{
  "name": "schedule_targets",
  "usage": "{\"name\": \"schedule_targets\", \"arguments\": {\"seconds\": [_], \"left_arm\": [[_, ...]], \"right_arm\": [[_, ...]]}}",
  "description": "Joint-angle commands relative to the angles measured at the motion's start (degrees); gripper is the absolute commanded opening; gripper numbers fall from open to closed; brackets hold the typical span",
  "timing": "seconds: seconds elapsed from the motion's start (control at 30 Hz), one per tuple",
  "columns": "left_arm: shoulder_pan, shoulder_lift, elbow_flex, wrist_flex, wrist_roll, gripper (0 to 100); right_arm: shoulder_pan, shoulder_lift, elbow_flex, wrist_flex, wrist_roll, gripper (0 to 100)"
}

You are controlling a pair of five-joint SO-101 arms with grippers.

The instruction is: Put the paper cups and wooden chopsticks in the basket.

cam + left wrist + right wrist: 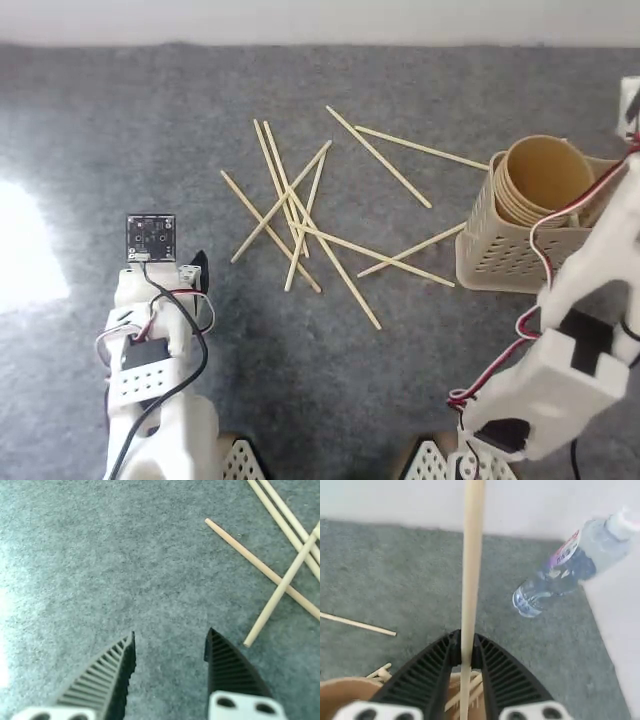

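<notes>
Left claw (pixel 171 631) agape, pointing down; right claw (pixel 466 636) clamped on chopstick (pixel 472 555).

The table cover (pixel 100 120) is mottled grey. The chopsticks (pixel 293 222) are pale, yellowish wood. On the right, the basket (pixel 500 258) is beige with a grid of small holes, and the paper cups (pixel 545 170) in it are tan-brown. The left gripper (pixel 171 632) and right gripper (pixel 465 636) are black with ribbed inner faces. The bottle (pixel 560 572) is clear, its label purple and pink, its cap white.
</notes>
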Motion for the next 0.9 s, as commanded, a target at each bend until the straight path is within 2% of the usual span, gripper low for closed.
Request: {"name": "schedule_targets", "arguments": {"seconds": [0.0,0.3,0.37,0.5,0.57,0.67,0.87], "left_arm": [[0.53,-0.97,-0.31,-1.23,-0.53,21],[0.62,-0.97,-0.31,-1.23,-0.53,21],[0.70,-0.97,-0.31,-1.23,-0.53,21],[0.70,-0.97,-0.31,-1.23,-0.53,21],[0.70,-0.97,-0.31,-1.23,-0.53,21],[0.70,-0.97,-0.31,-1.32,-0.53,21],[0.70,-0.97,-0.31,-1.32,-0.53,21]], "right_arm": [[0.48,1.27,-0.26,-1.89,-1.58,0.7],[0.84,11.47,-0.53,4.79,1.05,1.4],[1.19,11.82,-0.62,5.58,0.97,6.2],[1.80,11.47,-0.70,7.08,1.41,23.7],[1.80,10.68,-0.70,8.66,3.43,28.2],[1.45,8.57,-0.70,11.38,6.59,27.0],[1.71,0.31,-0.35,11.56,7.12,24.7]]}}
